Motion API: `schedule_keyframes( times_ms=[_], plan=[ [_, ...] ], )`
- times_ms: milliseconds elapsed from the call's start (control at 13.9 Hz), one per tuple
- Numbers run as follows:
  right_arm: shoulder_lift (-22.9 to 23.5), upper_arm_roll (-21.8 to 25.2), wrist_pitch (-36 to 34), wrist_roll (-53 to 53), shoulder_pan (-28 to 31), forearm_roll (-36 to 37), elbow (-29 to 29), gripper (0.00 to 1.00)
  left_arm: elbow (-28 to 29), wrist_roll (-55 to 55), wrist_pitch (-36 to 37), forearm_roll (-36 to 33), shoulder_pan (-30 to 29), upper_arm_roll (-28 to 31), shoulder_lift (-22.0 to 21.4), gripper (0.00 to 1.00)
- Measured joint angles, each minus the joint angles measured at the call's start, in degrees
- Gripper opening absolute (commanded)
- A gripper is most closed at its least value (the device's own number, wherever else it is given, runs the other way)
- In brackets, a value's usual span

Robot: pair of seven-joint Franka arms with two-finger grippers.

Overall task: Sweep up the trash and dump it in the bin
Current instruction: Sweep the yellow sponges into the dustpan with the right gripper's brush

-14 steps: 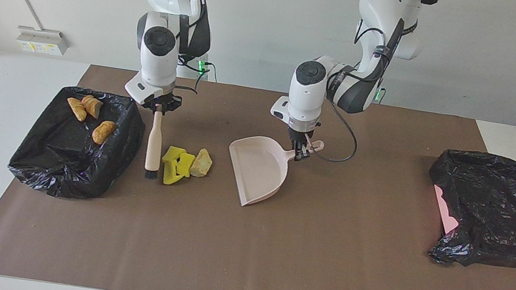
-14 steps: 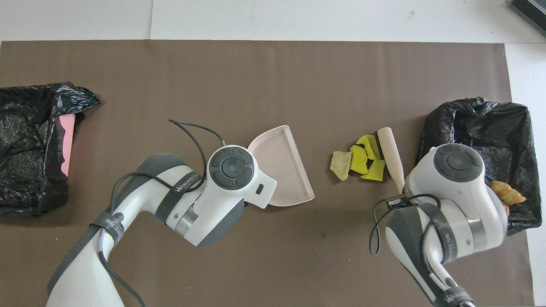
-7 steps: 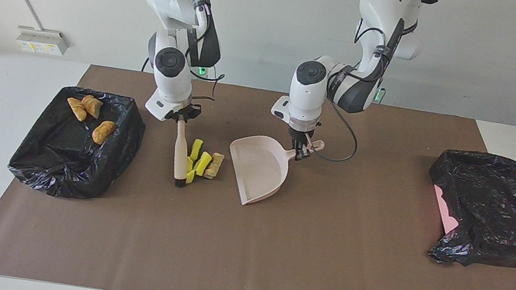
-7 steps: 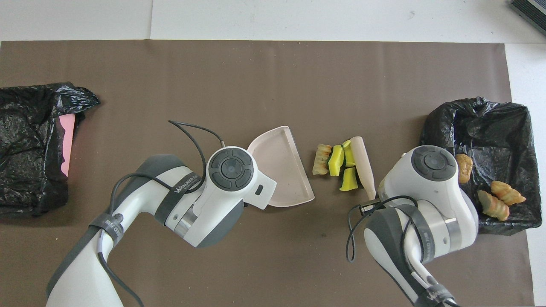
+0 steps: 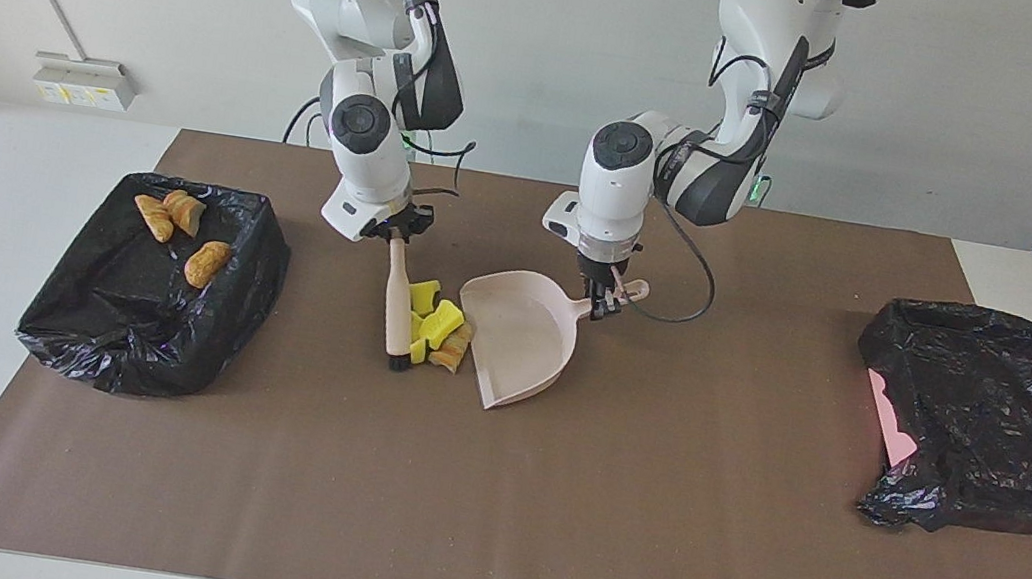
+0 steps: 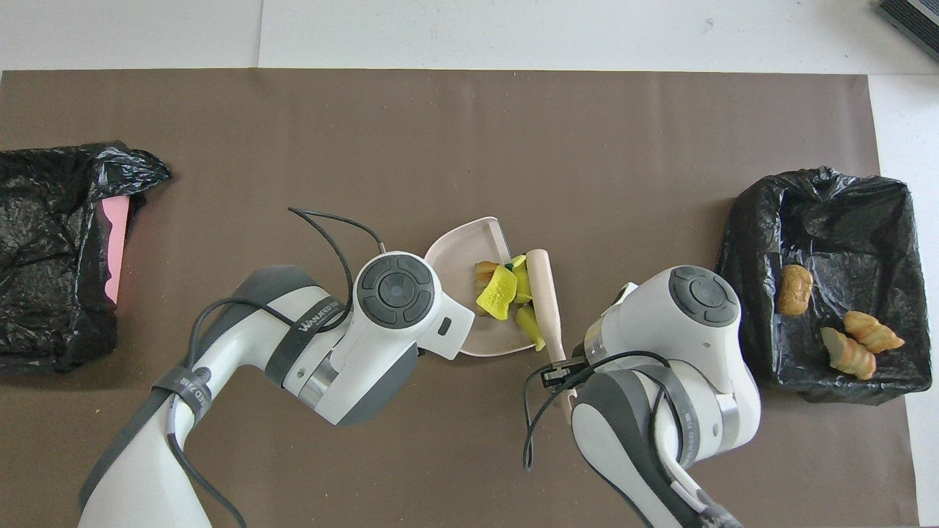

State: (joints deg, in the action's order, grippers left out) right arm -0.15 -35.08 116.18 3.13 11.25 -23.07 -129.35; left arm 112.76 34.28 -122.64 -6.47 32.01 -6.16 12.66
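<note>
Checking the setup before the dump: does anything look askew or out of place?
Yes. The bin at the left arm's end looks tipped over, its pink wall showing under a crumpled black liner. The other bin stands upright with three bread-like pieces inside.

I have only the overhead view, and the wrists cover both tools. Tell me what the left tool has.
Observer: In the facing view, the left tool is shut on the handle of the pink dustpan.
Operator: Now the right one.
Observer: The right tool grips the top end of the brush, which points down at the table.
Operator: Report the bristles.
Observer: Its dark bristles are down at the brown mat, beside the yellow wedges.
</note>
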Motion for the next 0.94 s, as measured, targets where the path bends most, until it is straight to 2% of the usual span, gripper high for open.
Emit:
schedule_keyframes(
  times_ms=[216,432,576,792,936],
  plan=[
    [1.05,0.02,-2.16,0.00,-0.51,-2.41,3.39,0.00,0.19,0.19,-0.31,0.00,-0.02,0.05,0.00,0.00],
    [1.18,0.85,-13.26,0.34,-0.07,-1.92,10.14,0.00,0.36,0.58,-1.01,0.00,-0.12,0.20,-0.01,0.00],
    [0.49,0.97,-18.39,2.48,0.08,2.31,13.56,0.00,0.64,0.68,-1.41,0.00,-0.26,0.29,-0.01,0.00],
    [-0.46,0.34,-19.63,6.61,-1.72,10.19,13.85,0.00,0.75,0.99,-1.54,0.00,-0.66,0.40,-0.01,0.00],
    [-0.77,0.16,-21.66,12.93,-3.80,15.54,13.98,0.00,0.74,2.58,-1.70,0.00,-1.47,0.42,-0.05,0.00]
  ],
)
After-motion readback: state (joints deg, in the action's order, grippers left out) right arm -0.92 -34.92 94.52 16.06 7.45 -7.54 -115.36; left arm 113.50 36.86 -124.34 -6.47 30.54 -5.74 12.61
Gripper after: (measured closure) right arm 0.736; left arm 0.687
